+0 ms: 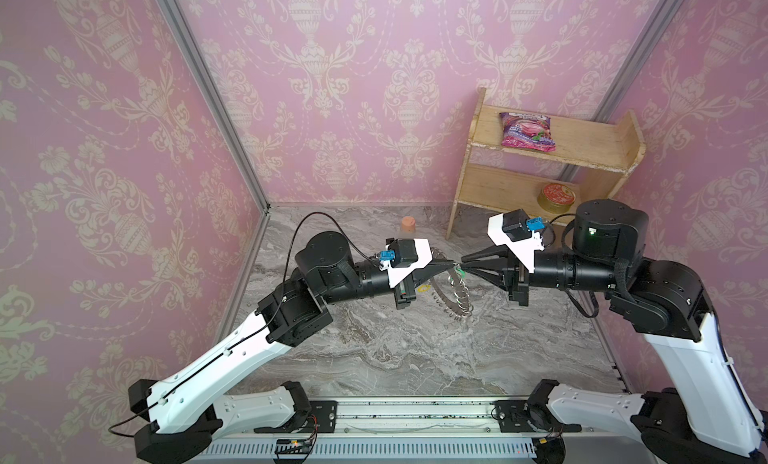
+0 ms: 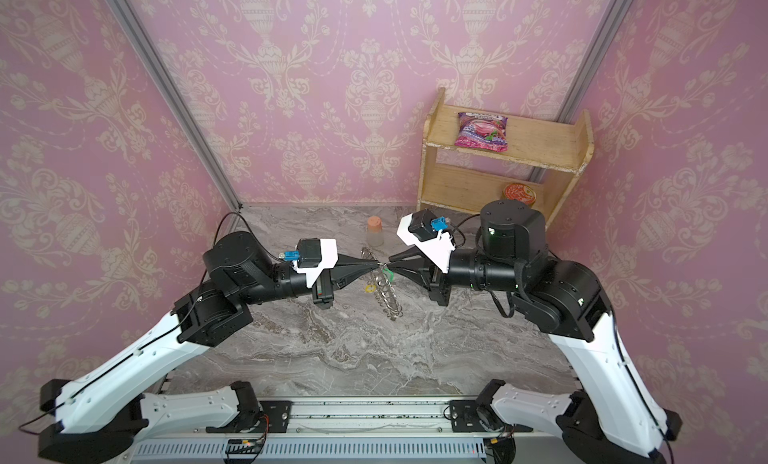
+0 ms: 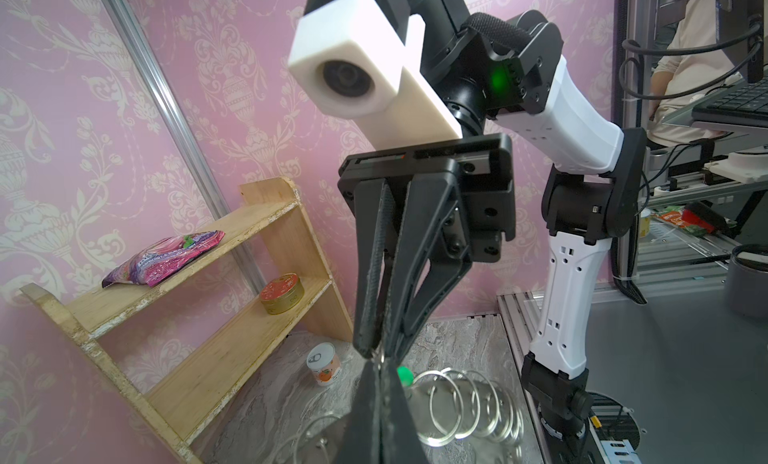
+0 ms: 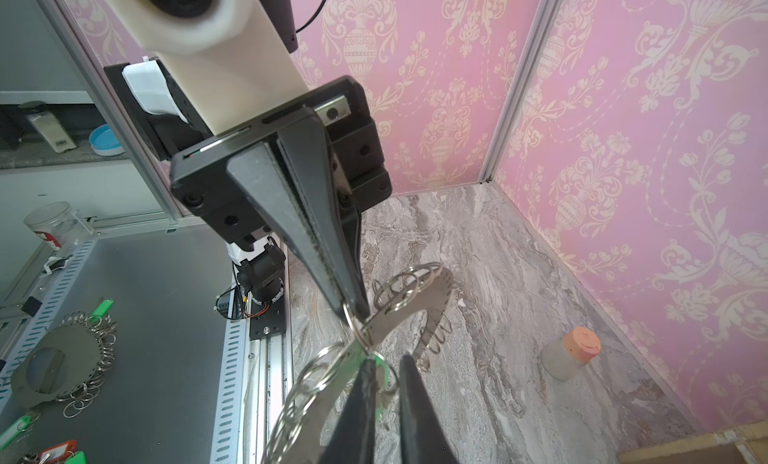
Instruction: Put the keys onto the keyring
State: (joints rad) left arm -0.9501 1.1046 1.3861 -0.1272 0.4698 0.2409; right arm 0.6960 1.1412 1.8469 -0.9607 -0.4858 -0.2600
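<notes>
Nearest the front edge the bench is plain marbled top; the work is over its middle, where the two arms meet tip to tip along one line running side to side. The left gripper is fully closed, pinching one small wire ring on the rim of the keyring. The grey disc hangs from that ring on edge and tilted, its faces turned toward the two arms and its spread running near to far; whether its lower rim touches the bench I cannot tell. The right gripper faces it from the opposite side, jaws a narrow gap apart, with the green key just below and beside the fingertips, right against the pinched ring (a sliver of daylight shows between the jaws, so I judge it not yet clamped). The coming move turns on this: the ring lies straight ahead of the right gripper's tips, and the right arm is the one placed to work the tag's loop onto it. The green key is bright, mostly hidden by fingers. A yellow key shows just left of the disc; whether it hangs from a ring is unclear. By the far edge stands a small orange-lidded jar, and in the far right corner a wooden shelf holds a red-lidded tin and a snack packet.
</notes>
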